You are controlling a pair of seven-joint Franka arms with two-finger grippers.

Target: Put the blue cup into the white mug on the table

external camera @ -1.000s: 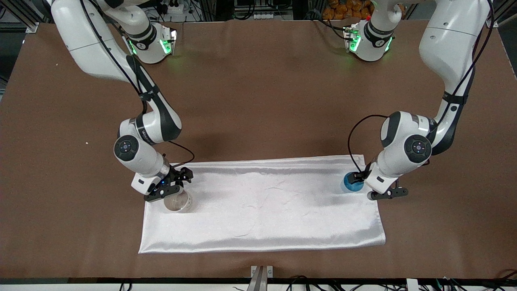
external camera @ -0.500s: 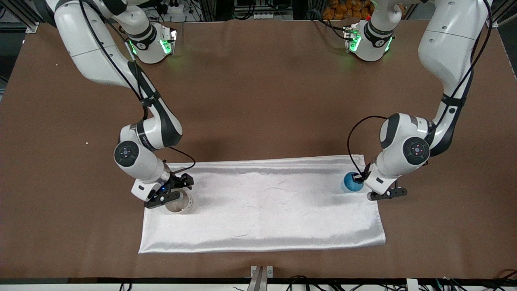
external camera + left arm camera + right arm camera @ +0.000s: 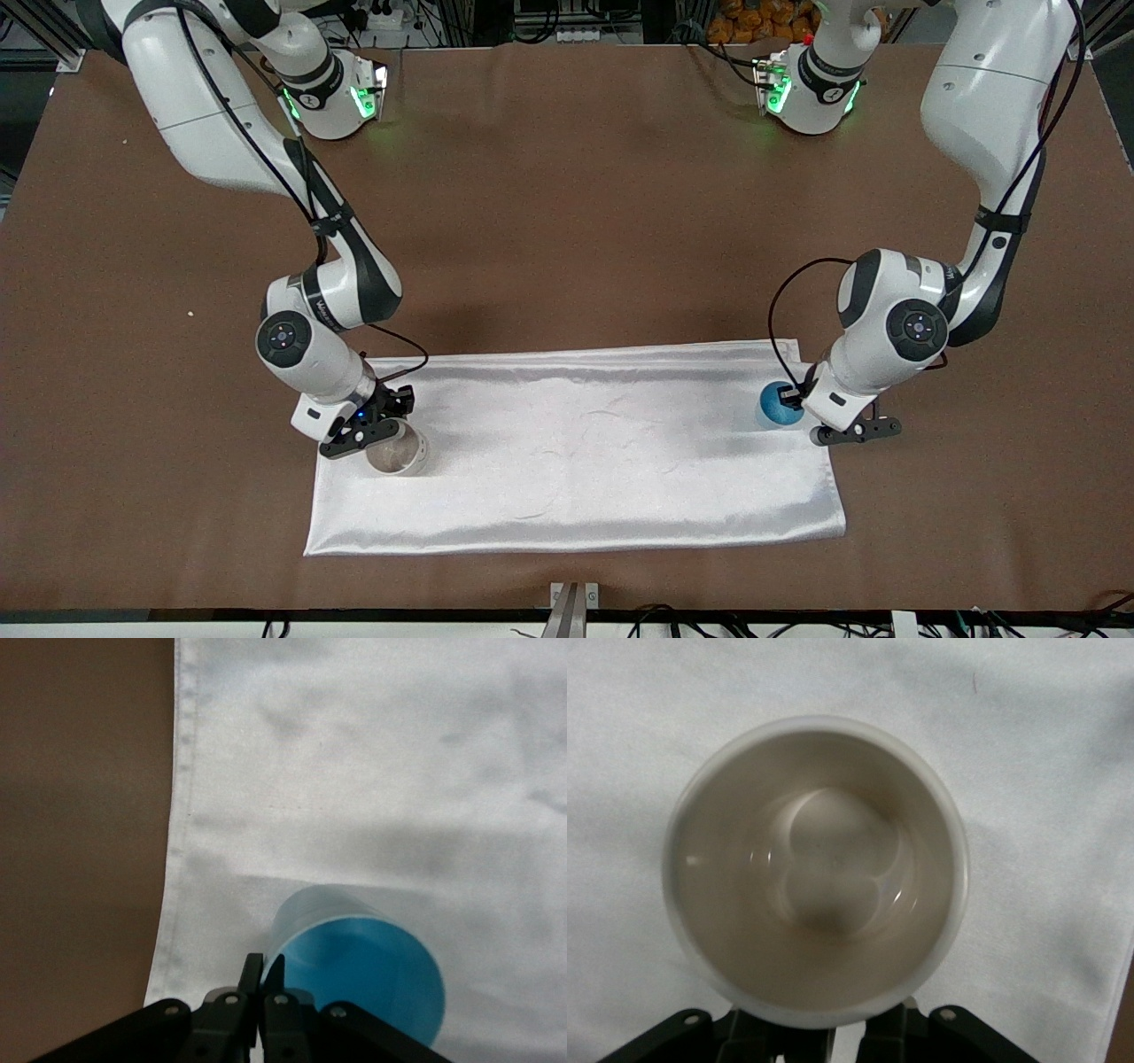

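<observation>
So nearest me, my right gripper sits at the white mug rim; grip unclear. Farther, toward the left arm's end, my left gripper pinches the blue cup wall, mug well apart along the cloth.

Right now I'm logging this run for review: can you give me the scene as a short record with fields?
blue cup: upright on the white cloth, toward the left arm's end
white mug: upright on the cloth, toward the right arm's end, nothing inside
left claw: shut on the blue cup's rim
right claw: at the mug's rim
table: brown, under the cloth
</observation>
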